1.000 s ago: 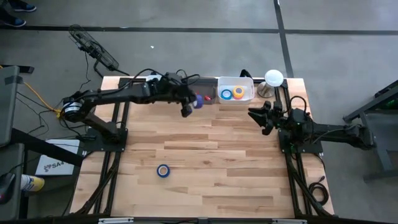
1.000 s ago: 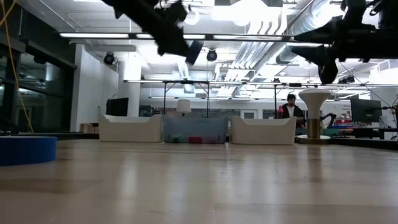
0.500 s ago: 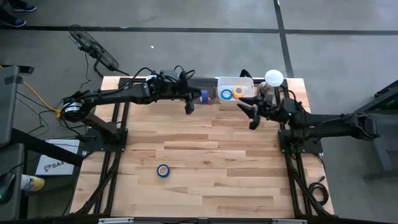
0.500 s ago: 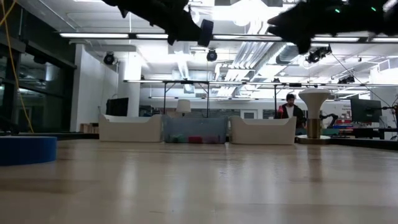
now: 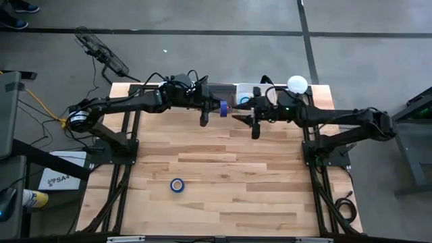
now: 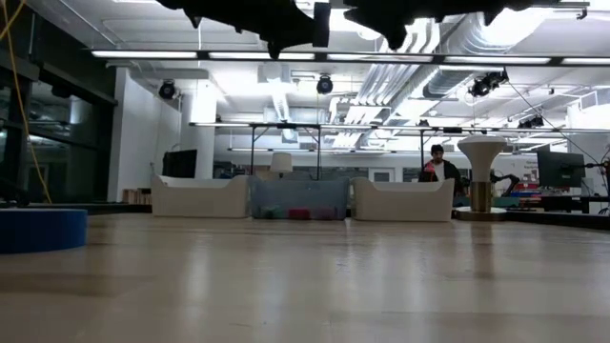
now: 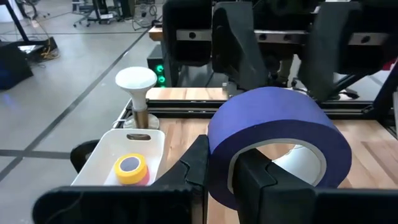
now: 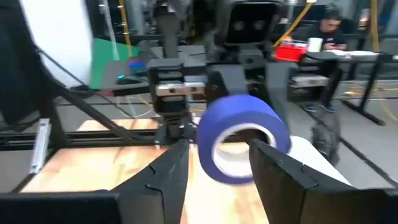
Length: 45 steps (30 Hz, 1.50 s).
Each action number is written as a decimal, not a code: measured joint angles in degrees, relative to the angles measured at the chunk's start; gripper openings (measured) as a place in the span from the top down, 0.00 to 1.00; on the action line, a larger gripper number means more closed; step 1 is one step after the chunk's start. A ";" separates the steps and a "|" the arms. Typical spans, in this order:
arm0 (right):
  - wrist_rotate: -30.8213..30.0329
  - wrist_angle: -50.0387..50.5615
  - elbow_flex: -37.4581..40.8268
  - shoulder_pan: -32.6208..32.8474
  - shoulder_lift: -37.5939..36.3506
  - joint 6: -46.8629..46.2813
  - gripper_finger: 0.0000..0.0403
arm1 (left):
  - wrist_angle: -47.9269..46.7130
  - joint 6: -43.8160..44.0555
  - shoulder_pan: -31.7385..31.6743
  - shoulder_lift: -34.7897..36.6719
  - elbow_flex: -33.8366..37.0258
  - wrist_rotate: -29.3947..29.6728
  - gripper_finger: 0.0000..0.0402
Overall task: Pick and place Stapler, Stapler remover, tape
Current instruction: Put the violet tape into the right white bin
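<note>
Both arms are reaching toward each other above the far edge of the table (image 5: pixel 223 169), meeting mid-air near the white bin (image 5: pixel 244 90).

Left gripper (image 5: pixel 210 108): arm is stretching in from the left, held high over the wood. Its fingers (image 7: pixel 264 180) are pinching the wall of a purple tape roll (image 7: pixel 273 140), closed tight on it. The roll is standing on edge, open centre facing the left wrist camera, white inner core showing.

Right gripper (image 5: pixel 244 119): arm is extending from the right, forearm lying across the white bin. Its fingers (image 8: pixel 165 177) are standing apart, one on each side of the purple tape roll (image 8: pixel 239 137) in the right wrist view; whether they are touching it cannot be told.

Held roll is hanging above the table between the two grippers, just beside the bin.

A yellow tape roll (image 7: pixel 130 169) is lying in the white bin. A blue tape roll (image 5: pixel 177 185) is lying flat on the near-left part of the table, well apart from both arms. A white mushroom-shaped lamp (image 5: pixel 297 84) is standing at the far right corner.
</note>
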<state>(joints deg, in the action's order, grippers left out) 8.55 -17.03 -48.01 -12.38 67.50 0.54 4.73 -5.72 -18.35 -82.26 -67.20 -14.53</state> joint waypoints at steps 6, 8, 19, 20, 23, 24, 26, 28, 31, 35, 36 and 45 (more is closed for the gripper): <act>1.57 0.14 -3.57 -0.02 4.90 -0.02 0.54 | 0.15 0.02 0.00 0.00 0.00 -0.41 0.92; 2.09 0.01 -3.85 -0.02 5.87 -0.23 0.52 | 0.60 0.13 0.00 0.00 0.00 -0.43 0.92; 4.77 -3.55 -3.85 0.00 8.26 -0.68 0.52 | 2.86 0.09 0.00 0.00 0.02 -0.35 0.92; 4.76 -3.78 -3.85 0.00 8.26 -0.68 0.53 | 2.86 0.09 0.00 0.00 0.02 -0.33 0.92; 4.77 -3.85 -3.85 0.00 8.26 -0.69 0.56 | 2.87 0.07 0.00 0.00 0.02 -0.13 0.92; 4.77 -3.83 -3.85 0.00 8.26 -0.70 0.58 | 2.89 0.04 0.00 0.00 0.02 -0.11 0.92; 4.75 -3.81 -3.85 0.00 8.26 -0.64 0.63 | 2.86 0.04 0.00 0.00 0.02 -0.09 0.92; 4.77 -3.90 -3.85 0.00 8.26 -0.67 0.68 | 2.86 0.00 0.00 0.00 0.02 0.07 0.92; 4.73 -4.31 -3.85 0.00 8.26 -0.67 0.78 | 2.86 0.00 0.00 0.00 0.02 0.06 0.92; 4.86 -4.82 -3.85 0.00 8.26 -0.33 0.89 | 2.84 0.41 0.00 0.00 0.02 -0.09 0.92; 4.92 -4.79 -3.85 0.00 8.26 -0.26 0.91 | 2.81 0.39 0.00 0.00 0.02 -0.07 0.92; 4.95 -4.80 -3.85 0.00 8.26 -0.89 0.92 | 2.64 0.58 0.00 0.00 0.02 0.21 0.83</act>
<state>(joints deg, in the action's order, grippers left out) 13.50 -21.83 -51.86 -12.38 75.77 -0.35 7.38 -5.13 -18.35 -82.26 -67.18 -14.32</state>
